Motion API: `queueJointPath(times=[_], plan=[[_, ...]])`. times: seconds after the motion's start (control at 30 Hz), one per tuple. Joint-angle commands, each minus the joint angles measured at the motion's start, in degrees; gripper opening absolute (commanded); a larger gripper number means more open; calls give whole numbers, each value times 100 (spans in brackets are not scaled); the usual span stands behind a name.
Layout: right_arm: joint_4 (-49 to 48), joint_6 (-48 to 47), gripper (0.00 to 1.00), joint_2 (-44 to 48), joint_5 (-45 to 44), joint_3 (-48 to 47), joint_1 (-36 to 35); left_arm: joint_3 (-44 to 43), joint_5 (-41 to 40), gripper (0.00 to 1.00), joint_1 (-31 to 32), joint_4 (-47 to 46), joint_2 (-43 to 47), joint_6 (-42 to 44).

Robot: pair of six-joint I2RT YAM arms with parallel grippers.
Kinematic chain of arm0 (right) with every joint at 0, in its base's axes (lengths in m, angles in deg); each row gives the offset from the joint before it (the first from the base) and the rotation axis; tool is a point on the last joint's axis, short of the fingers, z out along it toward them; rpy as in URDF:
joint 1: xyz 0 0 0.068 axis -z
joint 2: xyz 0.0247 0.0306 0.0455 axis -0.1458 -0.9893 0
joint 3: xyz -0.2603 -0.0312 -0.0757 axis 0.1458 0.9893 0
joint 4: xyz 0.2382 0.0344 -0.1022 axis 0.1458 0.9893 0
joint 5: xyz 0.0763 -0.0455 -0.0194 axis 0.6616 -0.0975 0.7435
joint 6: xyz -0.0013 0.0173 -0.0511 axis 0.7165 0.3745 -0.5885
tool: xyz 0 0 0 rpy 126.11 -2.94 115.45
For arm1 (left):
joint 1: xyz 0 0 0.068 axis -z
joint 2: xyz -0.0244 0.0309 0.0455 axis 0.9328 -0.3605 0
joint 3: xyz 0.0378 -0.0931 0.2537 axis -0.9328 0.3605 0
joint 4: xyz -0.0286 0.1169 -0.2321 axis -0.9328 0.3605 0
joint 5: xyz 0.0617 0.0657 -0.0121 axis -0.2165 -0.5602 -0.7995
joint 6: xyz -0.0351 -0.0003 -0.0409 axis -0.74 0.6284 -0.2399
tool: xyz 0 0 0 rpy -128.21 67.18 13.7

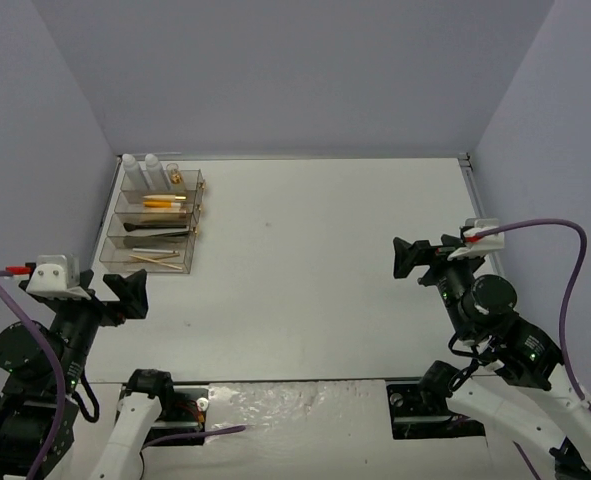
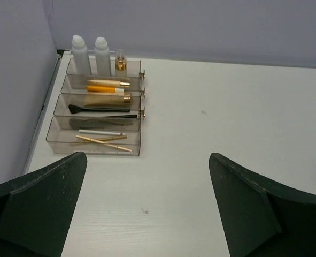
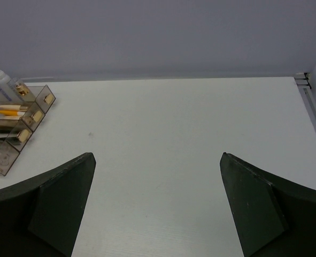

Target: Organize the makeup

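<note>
the makeup lies sorted in the 4 tiers of the clear box at the table's far left corner, well apart from the left gripper and right gripper, both spread wide and holding nothing.

1. The top external view looks down from high behind the near edge. It is the farthest camera and takes in the whole tabletop up to the back wall.
2. The left wrist view sits low over the near left side. It faces forward between the fingers of the left end effector, with the drawer box fairly near, ahead and to the left.
3. The right wrist view faces across the tabletop past the right end effector. The drawer box is farther off here and cut by the left edge.
4. All three views share the drawer box and the bare middle of the tabletop.
</note>
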Motion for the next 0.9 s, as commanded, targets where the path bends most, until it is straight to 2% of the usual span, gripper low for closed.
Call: queueJointPath(times=[0.0, 0.1, 0.3, 0.87], plan=[[-131, -262, 100, 307, -432, 113, 20, -124, -365, 97, 266, 546, 34, 260], [-124, -270, 100, 545, -413, 222, 20, 27, -662, 97, 422, 703, 197, 204], [-124, -270, 100, 752, -412, 377, 20, 475, -582, 97, 451, 642, 305, 51], [-126, -227, 100, 747, -459, 440, 20, 477, -794, 97, 460, 693, 210, -27]])
